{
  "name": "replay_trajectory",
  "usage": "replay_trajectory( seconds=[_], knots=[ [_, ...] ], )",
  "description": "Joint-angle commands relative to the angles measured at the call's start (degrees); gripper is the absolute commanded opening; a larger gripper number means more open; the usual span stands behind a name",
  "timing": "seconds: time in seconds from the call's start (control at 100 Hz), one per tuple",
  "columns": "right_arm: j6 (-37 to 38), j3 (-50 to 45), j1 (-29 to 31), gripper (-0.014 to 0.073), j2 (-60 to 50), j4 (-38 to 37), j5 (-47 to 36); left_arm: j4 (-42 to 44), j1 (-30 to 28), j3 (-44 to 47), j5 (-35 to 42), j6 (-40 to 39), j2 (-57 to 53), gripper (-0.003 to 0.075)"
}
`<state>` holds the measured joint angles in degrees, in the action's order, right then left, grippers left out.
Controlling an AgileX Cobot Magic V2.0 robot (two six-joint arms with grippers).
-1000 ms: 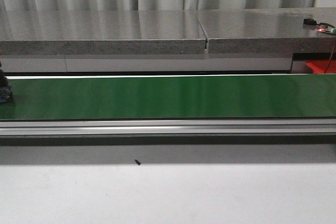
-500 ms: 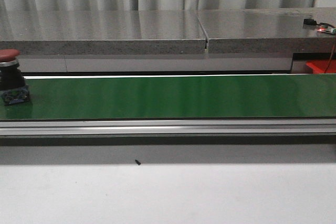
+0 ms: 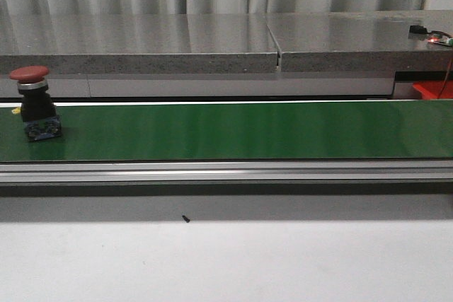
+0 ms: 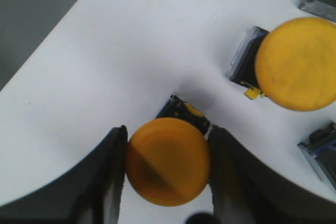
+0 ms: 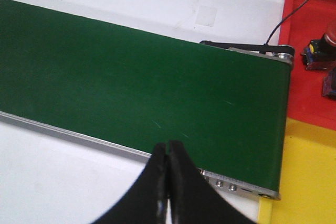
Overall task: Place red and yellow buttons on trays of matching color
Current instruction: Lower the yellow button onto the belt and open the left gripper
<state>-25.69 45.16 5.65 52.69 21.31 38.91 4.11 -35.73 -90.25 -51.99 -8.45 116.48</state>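
A long green conveyor belt (image 3: 241, 131) runs across the front view from left to right, with a grey stone-like counter (image 3: 212, 40) behind it and a pale table surface (image 3: 226, 259) in front. A red button (image 3: 32, 104), with a red mushroom cap on a black body, stands upright on the belt at its far left end. In the left wrist view, the left gripper (image 4: 168, 163) is clamped around a yellow button (image 4: 168, 161), its two dark fingers (image 4: 107, 169) pressing against either side of the round yellow cap, over a white surface (image 4: 121, 51). A second yellow button (image 4: 296, 64) sits nearby on the same white surface, apart from the held one. In the right wrist view, the right gripper (image 5: 168, 179) hangs above the near edge of the belt with its fingers pressed together and nothing between them. Past the end of the belt lie a red tray (image 5: 310, 66) holding a red button (image 5: 317, 51) and, just beside it, a yellow tray (image 5: 304, 177).
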Motion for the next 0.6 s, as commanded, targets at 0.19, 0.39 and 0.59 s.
replay_trajectory(
  seconds=[0.19,0.39,0.59],
  knots=[
    [-0.28,1.59,-0.04,-0.0069,-0.75,0.8,-2.65,-0.75,-0.03,-5.82,-3.32,-0.45,-5.87,0.0115],
    [-0.28,1.59,-0.04,-0.0069,-0.75,0.8,-2.59,-6.8,1.56,-8.68,-6.28,3.9,-11.24,0.0115],
    [-0.28,1.59,-0.04,-0.0069,-0.75,0.8,-2.48,-7.73,7.46,-8.68,-10.06,5.55,-14.8,0.0115]
  ],
)
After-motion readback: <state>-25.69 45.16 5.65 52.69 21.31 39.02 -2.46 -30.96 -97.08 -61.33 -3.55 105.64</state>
